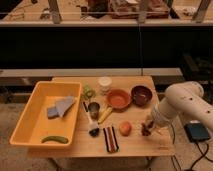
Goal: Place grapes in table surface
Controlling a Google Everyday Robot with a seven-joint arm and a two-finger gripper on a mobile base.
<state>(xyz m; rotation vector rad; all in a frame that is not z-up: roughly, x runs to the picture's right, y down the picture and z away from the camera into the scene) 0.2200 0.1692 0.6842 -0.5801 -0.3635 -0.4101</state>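
Camera view: gripper (148, 126) at grapes (145, 131) on table surface (135, 145)

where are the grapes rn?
In the camera view the grapes sit low over the table surface near its right front, at the gripper, just right of the orange fruit and below the maroon bowl.

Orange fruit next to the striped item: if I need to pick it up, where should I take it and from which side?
Grip the orange fruit across its round middle, coming from above. It's smooth and symmetrical, so the angle matters little. The claw sits just right of it, at the grapes.
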